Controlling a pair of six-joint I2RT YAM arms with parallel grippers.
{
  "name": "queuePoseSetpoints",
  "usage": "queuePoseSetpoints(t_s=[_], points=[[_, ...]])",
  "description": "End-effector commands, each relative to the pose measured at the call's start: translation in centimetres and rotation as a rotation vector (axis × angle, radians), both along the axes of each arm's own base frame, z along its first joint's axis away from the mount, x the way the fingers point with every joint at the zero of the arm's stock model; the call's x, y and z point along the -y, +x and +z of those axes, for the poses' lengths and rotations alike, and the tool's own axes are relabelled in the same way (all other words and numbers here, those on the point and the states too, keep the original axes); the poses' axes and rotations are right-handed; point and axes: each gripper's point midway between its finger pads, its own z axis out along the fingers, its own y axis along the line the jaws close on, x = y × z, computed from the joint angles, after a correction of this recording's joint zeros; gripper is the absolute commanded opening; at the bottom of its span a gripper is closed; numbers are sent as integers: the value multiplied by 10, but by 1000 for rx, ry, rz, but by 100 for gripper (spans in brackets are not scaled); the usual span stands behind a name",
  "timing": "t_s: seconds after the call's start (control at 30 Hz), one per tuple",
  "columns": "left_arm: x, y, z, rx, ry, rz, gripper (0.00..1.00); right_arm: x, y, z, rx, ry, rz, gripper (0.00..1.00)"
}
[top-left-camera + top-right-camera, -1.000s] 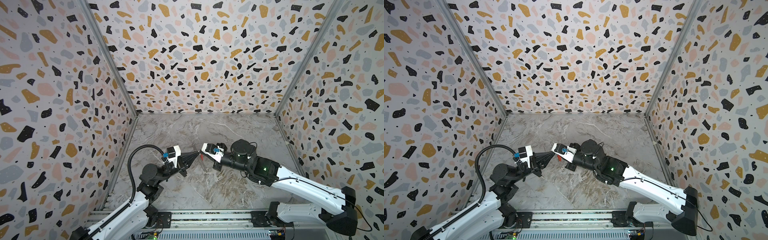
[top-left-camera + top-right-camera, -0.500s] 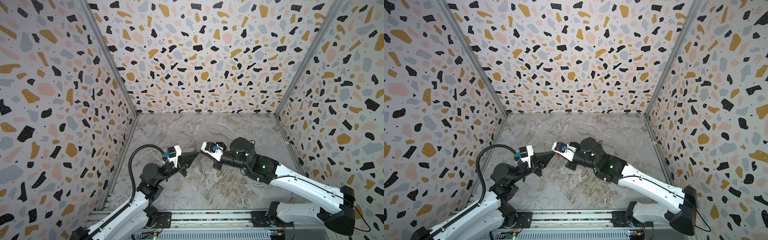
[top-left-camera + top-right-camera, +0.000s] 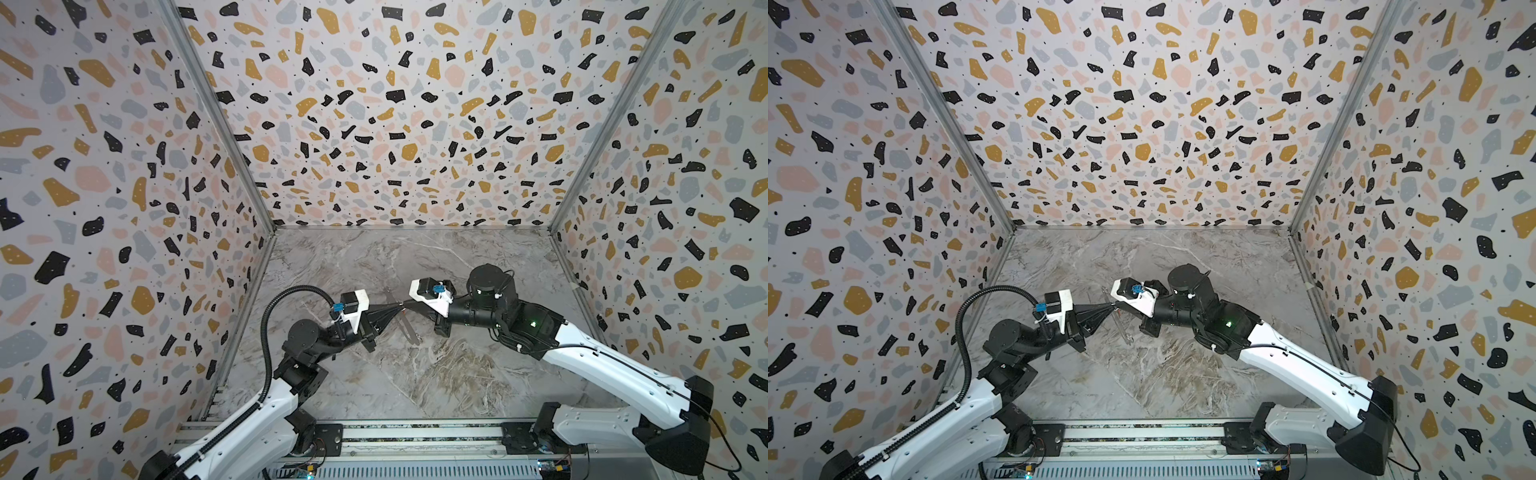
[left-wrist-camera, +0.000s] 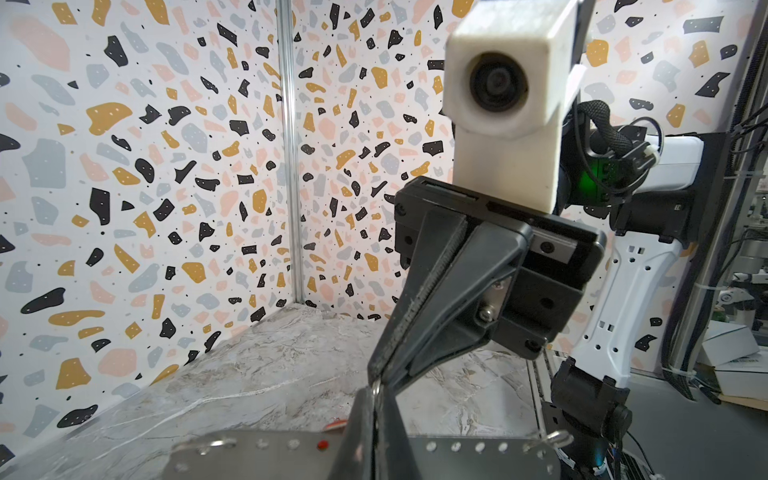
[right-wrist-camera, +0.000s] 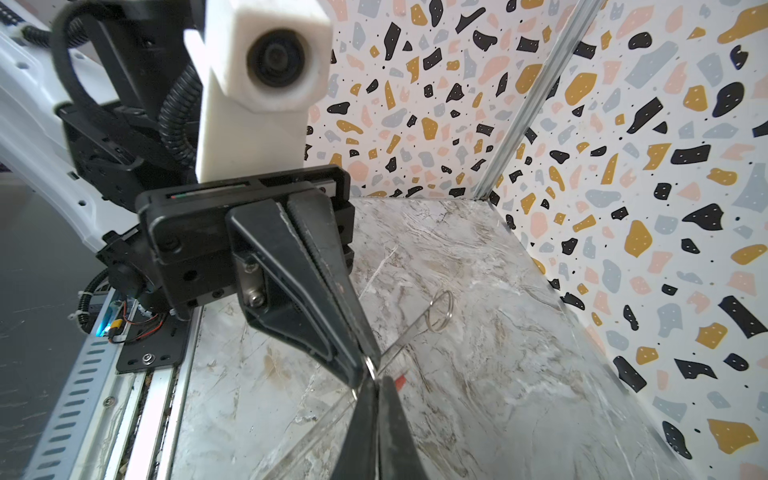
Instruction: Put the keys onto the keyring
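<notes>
- The left end effector (image 3: 397, 308) and right end effector (image 3: 406, 307) meet nose to nose above the middle of the table (image 3: 415, 374), tips all but touching.
- Both are closed right down. The left one looks clamped on a wire ring at the middle of the keyring (image 4: 257, 453). That flat grey strip sticks out on both sides of its fingers.
- The keyring's long axis runs crosswise to the line of the two arms. In both top views it slants from the far side down toward the robot's base, and it appears to be held clear of the table.
- A small wire ring (image 5: 368, 368) sits exactly where the two sets of tips meet. I cannot tell whether the right end effector actually grips it.
- A red tag (image 5: 400, 380) hangs just beside those tips, on the far side of the strip from the left arm. I cannot make out any key.
- Another loop (image 5: 440, 311) sits at one end of the keyring, well away from the tips.
- My guess is that the next move must run along the strip, not across it. Both arms are equally near, and the right looks the freer to travel.
</notes>
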Motion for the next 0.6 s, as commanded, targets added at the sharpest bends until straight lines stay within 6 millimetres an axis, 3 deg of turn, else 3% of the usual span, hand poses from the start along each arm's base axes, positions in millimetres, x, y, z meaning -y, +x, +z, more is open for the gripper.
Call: queuePoseSetpoints(t_s=[0.0,0.57], points=[[3,-17,30,121,-24,-70,0,-2,-14,8,-38,11,72,6],[8,-18,30,128,-7,-99,0,-4,-21,2,-83,-11,134,0]])
